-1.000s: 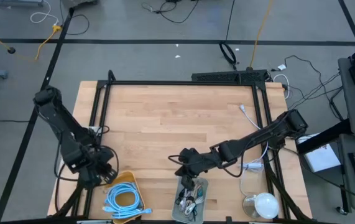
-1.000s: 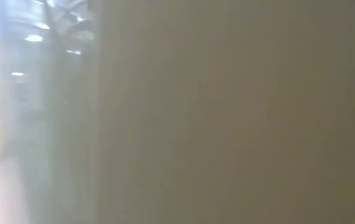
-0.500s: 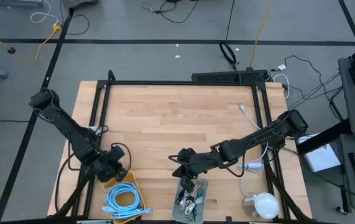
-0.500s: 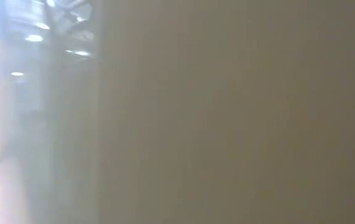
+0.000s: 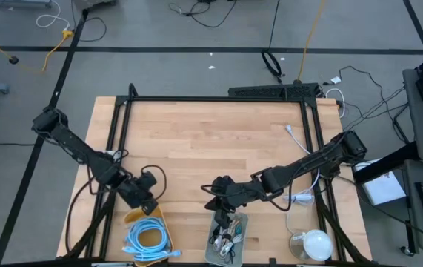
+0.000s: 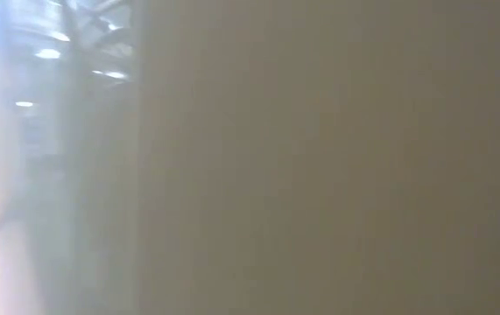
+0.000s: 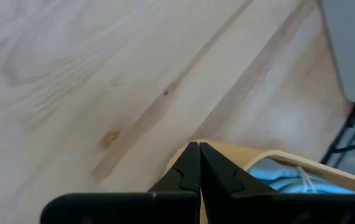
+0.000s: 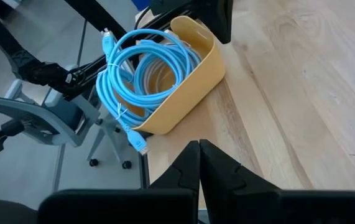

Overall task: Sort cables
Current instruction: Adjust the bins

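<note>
Blurring hides the low view; both tools [image 7: 199,163] [image 8: 199,160] closed, empty, above table [image 5: 211,141].

Looped cables [image 5: 149,239] are being held in a bin [image 5: 154,216] at the worktop's [image 5: 211,141] seven o'clock edge. Thinner bundles [image 5: 224,239] are being kept in a tray [image 5: 241,221] at six o'clock, right of the bin.

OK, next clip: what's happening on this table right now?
Cable sorting looks nearly finished. The light-blue cables lie coiled in a yellow bin at the table's near edge; thinner mixed cables fill a grey tray beside it. The left gripper is shut and empty by the bin; the right gripper, also shut, is above the tray.
</note>
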Controlling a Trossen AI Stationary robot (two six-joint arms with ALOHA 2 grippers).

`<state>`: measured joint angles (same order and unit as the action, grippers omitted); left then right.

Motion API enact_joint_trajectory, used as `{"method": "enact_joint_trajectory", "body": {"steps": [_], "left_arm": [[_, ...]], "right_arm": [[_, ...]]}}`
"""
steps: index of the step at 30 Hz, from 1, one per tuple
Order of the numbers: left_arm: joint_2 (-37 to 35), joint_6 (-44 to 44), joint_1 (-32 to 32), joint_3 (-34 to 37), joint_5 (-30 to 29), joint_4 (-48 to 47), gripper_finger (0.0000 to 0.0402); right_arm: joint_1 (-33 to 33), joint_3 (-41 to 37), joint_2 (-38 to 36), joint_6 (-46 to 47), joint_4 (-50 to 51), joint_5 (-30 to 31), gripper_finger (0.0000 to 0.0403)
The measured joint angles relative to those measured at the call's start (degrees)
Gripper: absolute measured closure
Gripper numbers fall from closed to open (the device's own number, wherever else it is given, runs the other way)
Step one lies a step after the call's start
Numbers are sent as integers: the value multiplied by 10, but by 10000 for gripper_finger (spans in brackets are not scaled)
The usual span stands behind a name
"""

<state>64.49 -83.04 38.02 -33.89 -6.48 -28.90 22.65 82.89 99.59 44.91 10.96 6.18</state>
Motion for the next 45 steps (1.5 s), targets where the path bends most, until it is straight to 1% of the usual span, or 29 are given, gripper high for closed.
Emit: {"method": "enact_joint_trajectory", "body": {"steps": [10,12,18,23,28,30,32,34,37,39,42,45], "left_arm": [[0,23,-9,0,10,57,402],[0,24,-8,0,22,67,402],[0,31,-9,0,28,85,402],[0,39,-22,0,26,72,402],[0,38,-39,0,-15,35,399],[0,49,-54,0,-17,23,391],[0,77,-70,0,-8,26,373],[0,106,-83,0,13,33,343],[0,138,-98,0,49,43,283],[0,170,-105,-2,84,57,240],[-1,206,-107,-22,104,21,186],[-8,241,-109,-58,104,-40,150]], "right_arm": [[0,0,0,-4,0,1,403],[0,0,0,-6,0,3,403],[0,0,0,-7,0,13,403],[0,0,0,-10,0,13,403],[0,0,0,-9,0,13,403],[0,0,0,-8,0,13,403],[0,0,0,-7,0,13,403],[0,0,0,-7,0,13,403],[0,0,0,-7,0,13,403],[0,0,0,-7,0,13,403],[0,0,0,-7,0,13,403],[0,0,0,-8,0,13,403]]}}
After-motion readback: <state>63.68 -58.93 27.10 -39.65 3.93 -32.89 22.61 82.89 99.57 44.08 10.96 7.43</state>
